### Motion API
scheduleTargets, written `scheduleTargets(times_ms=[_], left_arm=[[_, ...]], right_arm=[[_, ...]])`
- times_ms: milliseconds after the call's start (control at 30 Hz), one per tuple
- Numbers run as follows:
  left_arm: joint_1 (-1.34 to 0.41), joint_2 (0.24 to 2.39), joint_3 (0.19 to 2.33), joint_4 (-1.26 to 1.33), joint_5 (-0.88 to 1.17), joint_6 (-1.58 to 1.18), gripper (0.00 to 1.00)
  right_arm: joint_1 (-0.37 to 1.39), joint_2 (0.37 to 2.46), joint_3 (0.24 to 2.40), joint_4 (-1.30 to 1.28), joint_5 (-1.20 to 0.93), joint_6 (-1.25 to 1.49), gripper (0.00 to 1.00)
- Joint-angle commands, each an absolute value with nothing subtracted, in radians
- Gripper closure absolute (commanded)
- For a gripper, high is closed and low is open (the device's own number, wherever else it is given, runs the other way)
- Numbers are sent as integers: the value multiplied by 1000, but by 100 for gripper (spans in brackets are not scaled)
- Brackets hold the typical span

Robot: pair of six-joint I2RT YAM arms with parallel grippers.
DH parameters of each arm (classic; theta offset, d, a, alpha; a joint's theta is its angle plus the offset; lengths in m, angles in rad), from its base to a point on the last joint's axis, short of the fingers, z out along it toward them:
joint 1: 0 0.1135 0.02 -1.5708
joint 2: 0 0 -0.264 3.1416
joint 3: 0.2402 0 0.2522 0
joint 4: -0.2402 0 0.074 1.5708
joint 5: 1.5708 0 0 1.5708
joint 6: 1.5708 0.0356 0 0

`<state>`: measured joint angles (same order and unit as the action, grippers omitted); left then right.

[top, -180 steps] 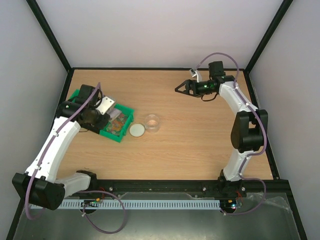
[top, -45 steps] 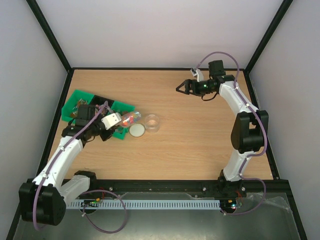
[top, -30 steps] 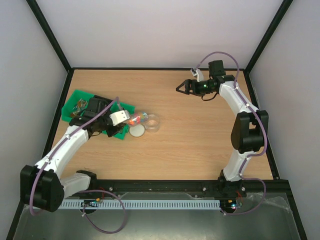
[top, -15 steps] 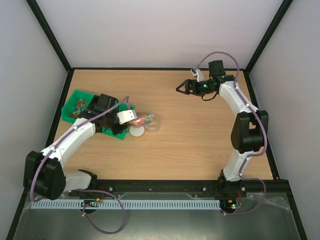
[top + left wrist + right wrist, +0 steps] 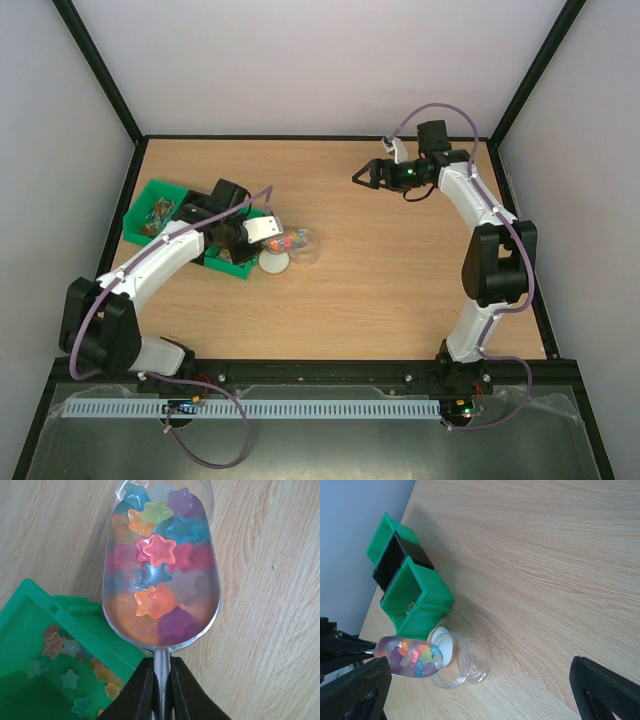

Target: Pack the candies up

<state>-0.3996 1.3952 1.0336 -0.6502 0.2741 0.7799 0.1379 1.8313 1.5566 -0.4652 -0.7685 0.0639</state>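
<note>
Left gripper [image 5: 161,669] holds scoop [image 5: 114,621] of candies [image 5: 159,550] above pale wooden table [image 5: 270,580].

— What is the left gripper [image 5: 266,230] doing?
— Holding a scoop [image 5: 281,238] of candies [image 5: 293,240] at the jar [image 5: 309,248], near the lid [image 5: 273,264] and tray [image 5: 140,212].
— And the right gripper [image 5: 361,177]?
— Hovering open, well apart.

The left arm [image 5: 165,258] stretches from its near-left base toward the middle, forearm low and angled right. Its end effector [image 5: 161,672] is pinched tight on the thin handle of a scoop [image 5: 161,655]. The right arm [image 5: 480,210] stands tall at the right and bends leftward at the far side, its end effector [image 5: 358,178] spread wide and holding nothing.
</note>
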Motion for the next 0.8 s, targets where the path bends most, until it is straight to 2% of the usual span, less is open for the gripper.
scheduleTargets(times_ms=[0,767], left_arm=[[-414,1419,1076,-694,238,790,98],[-487,1541,1290,-889,97,812,98]], right_arm=[[139,1811,1578,-480,-759,57,1],[139,1851,1622,-480,-777,73,1]])
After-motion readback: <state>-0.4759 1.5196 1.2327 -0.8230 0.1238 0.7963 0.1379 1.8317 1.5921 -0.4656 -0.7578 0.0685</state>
